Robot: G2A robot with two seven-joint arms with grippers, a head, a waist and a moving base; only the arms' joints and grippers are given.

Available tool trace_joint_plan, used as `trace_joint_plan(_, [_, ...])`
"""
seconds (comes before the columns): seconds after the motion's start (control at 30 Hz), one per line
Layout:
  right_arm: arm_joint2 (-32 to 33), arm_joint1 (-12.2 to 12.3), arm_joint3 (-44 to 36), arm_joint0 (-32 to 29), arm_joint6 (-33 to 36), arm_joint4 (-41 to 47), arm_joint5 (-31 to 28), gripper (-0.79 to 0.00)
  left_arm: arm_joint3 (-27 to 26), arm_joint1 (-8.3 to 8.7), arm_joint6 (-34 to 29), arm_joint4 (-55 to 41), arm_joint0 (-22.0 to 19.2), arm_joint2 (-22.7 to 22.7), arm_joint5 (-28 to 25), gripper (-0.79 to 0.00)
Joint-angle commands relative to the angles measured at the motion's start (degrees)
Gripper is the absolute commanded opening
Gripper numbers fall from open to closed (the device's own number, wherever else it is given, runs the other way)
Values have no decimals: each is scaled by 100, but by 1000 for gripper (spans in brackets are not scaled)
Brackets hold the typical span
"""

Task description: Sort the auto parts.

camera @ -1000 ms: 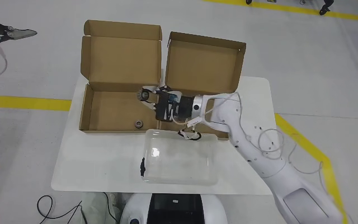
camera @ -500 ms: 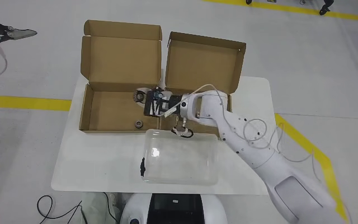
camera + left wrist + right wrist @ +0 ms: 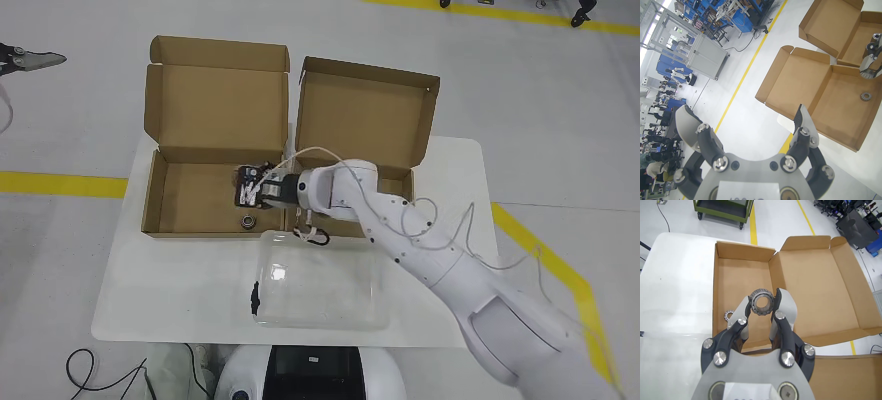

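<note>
My right gripper (image 3: 762,303) (image 3: 248,186) is shut on a large grey tapered roller bearing (image 3: 762,304), gripped by its outer sides and held well above the floor of the left cardboard box (image 3: 195,195) (image 3: 730,275). A smaller bearing (image 3: 728,314) (image 3: 245,220) (image 3: 866,96) lies on that box's floor near its front wall, beside the gripper. My left gripper (image 3: 743,113) hangs open with nothing in it, off the table's left side and above the floor.
A second open cardboard box (image 3: 365,110) stands to the right of the first. A clear plastic tub (image 3: 320,285) sits at the front of the white table (image 3: 445,200), with a small dark part (image 3: 255,297) at its left end.
My right gripper has lowered the large bearing towards the left box's floor. The small bearing has stayed put.
</note>
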Motion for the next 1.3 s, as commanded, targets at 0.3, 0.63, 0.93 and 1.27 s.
trace_joint_plan(0.3, [-569, -722, 1369, 415, 434, 302, 76, -785, 0, 0, 0, 0, 0, 0, 0, 0])
trace_joint_plan(0.63, [-789, -1300, 2572, 659, 532, 431, 122, -785, 0, 0, 0, 0, 0, 0, 0, 0])
trace_joint_plan(0.93, [-834, -1650, 3290, 766, 303, 449, 53, -631, 0, 0, 0, 0, 0, 0, 0, 0])
trace_joint_plan(1.27, [-850, -1915, 3709, 855, 219, 339, 75, -437, 0, 0, 0, 0, 0, 0, 0, 0])
